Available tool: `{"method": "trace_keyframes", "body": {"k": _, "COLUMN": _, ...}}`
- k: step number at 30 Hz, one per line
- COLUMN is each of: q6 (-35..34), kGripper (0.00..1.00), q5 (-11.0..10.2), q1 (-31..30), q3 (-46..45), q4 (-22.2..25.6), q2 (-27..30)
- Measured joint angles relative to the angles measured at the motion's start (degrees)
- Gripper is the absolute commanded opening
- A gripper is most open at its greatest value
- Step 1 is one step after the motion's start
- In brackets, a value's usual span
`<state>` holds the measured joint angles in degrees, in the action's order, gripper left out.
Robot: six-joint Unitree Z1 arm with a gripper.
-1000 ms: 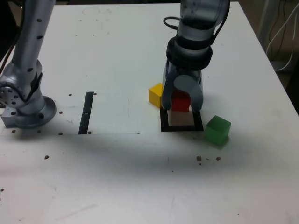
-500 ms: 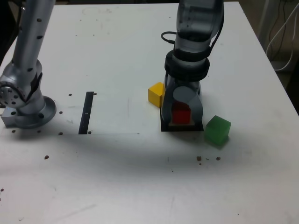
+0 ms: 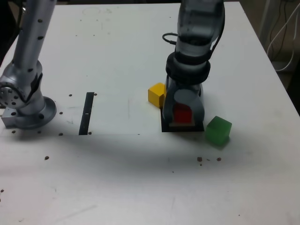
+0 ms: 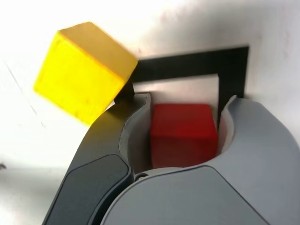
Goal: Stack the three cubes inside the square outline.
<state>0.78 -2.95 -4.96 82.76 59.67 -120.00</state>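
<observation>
Since the red block (image 4: 183, 136) was presumably the stack's base, the end effector (image 4: 189, 97) stood slightly open around it, apparently gripping nothing, inside the black square (image 4: 233, 70), with the yellow block (image 4: 77, 77) and green block (image 3: 218, 131) beside that square.

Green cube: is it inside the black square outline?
No, the green cube sits outside the outline, off its right side in the exterior view.

A robot arm (image 3: 190, 51) is seen with silver-grey rounded segments, ringed by black bands; a thin black cable is looped at its side, and rounded grey fingers (image 4: 262, 140) are shown.
</observation>
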Motion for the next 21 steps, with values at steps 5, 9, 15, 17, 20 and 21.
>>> {"method": "trace_keyframes", "body": {"k": 5, "q6": -0.16, "kGripper": 0.98, "q5": -1.89, "q1": -0.03, "q3": 0.47, "q4": 1.91, "q2": 0.29}}
{"method": "trace_keyframes", "body": {"k": 9, "q6": -0.99, "kGripper": 0.99, "q5": -2.88, "q1": -0.02, "q3": 0.73, "q4": 3.66, "q2": 2.15}}
{"method": "trace_keyframes", "body": {"k": 15, "q6": -1.22, "kGripper": 0.99, "q5": -4.45, "q1": -0.02, "q3": 1.71, "q4": 7.29, "q2": 5.1}}
{"method": "trace_keyframes", "body": {"k": 17, "q6": -1.22, "kGripper": 0.99, "q5": -4.83, "q1": -0.02, "q3": 1.83, "q4": 7.77, "q2": 5.83}}
{"method": "trace_keyframes", "body": {"k": 20, "q6": -0.69, "kGripper": 0.99, "q5": -5.98, "q1": 0.24, "q3": 1.95, "q4": 10.32, "q2": 7.13}}
{"method": "trace_keyframes", "body": {"k": 21, "q6": -0.17, "kGripper": 0.99, "q5": -6.3, "q1": 0.55, "q3": 2.05, "q4": 11.03, "q2": 7.94}}
